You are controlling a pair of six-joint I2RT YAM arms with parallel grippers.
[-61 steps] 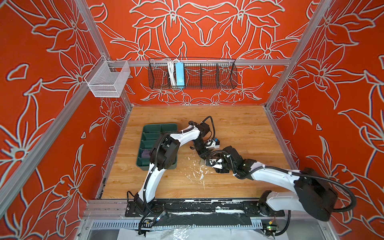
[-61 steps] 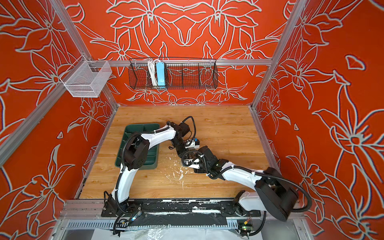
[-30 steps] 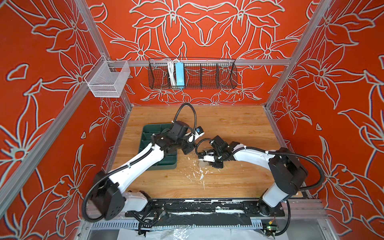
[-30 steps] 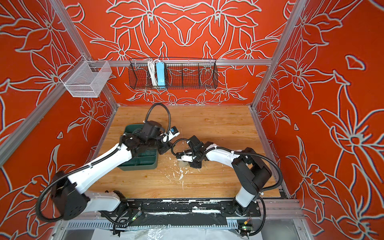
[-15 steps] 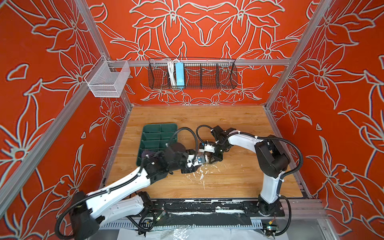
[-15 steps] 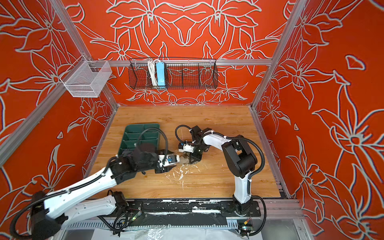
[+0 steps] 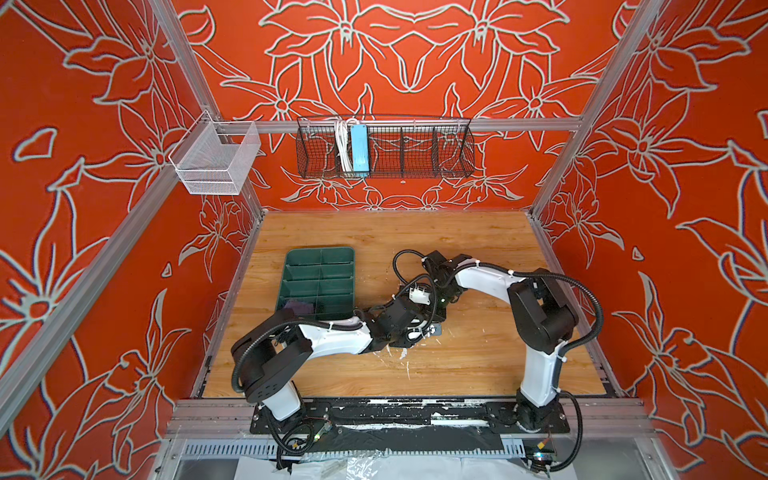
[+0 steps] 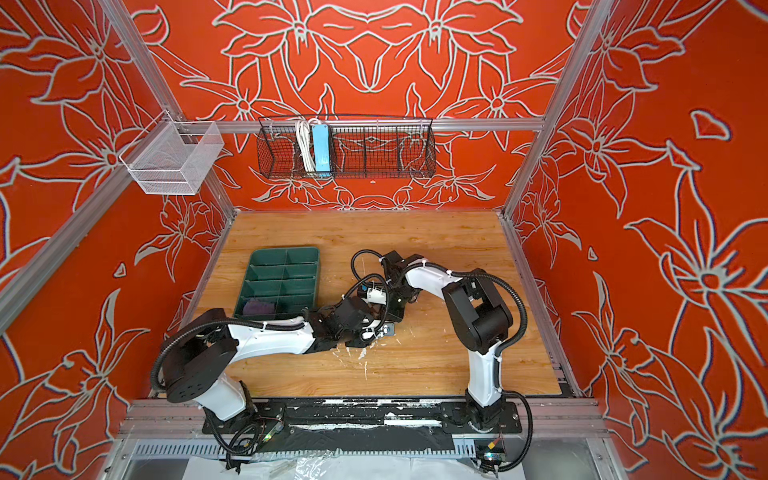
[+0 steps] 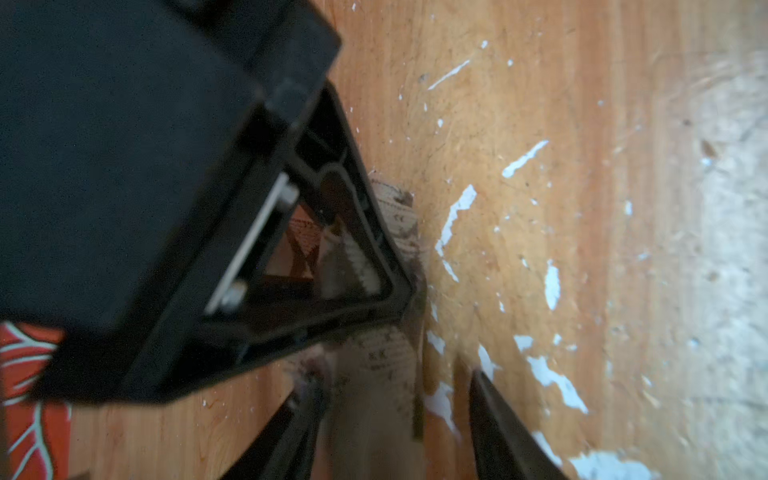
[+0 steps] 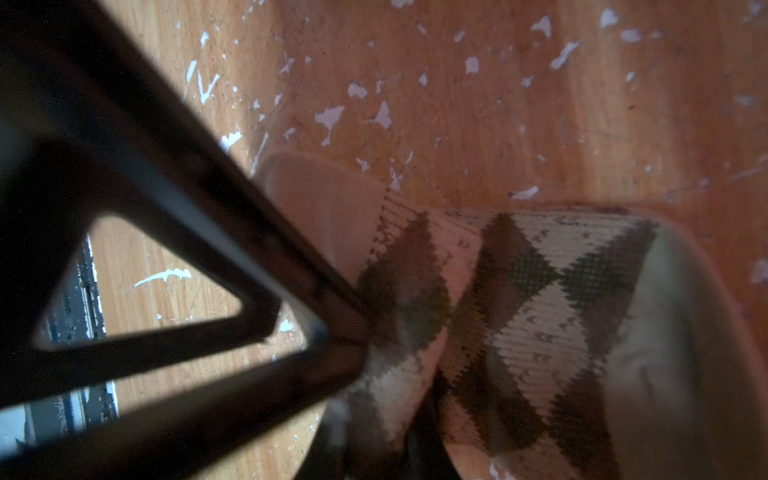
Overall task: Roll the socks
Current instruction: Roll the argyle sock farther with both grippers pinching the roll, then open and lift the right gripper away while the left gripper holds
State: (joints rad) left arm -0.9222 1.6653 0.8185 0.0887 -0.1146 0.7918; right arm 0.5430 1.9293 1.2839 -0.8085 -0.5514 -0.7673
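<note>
1. The beige-and-brown argyle diamond-patterned cloth sock [image 10: 536,328] lies on the scuffed wooden tabletop [image 7: 478,241], mid-table, just right of the dark green compartment tray [image 7: 320,274].
2. In both top views the two arms meet over it, so the sock itself is almost wholly hidden there.
3. The right gripper [image 10: 361,332] has its black triangular fingers drawn nearly together, pinching a fold of the argyle sock at their tips.
4. The left gripper [image 9: 399,399] has its dark fingers [image 9: 498,424] parted, standing on either side of the sock's pale end, which sits between them; whether they press on it is unclear.
5. In the left wrist view the right gripper's black frame lies across the sock.
6. A purple ribbed cloth sock [image 8: 257,308] sits in a near-left compartment of the tray, well apart from both grippers.
7. White flecks mark the wood around the sock.
</note>
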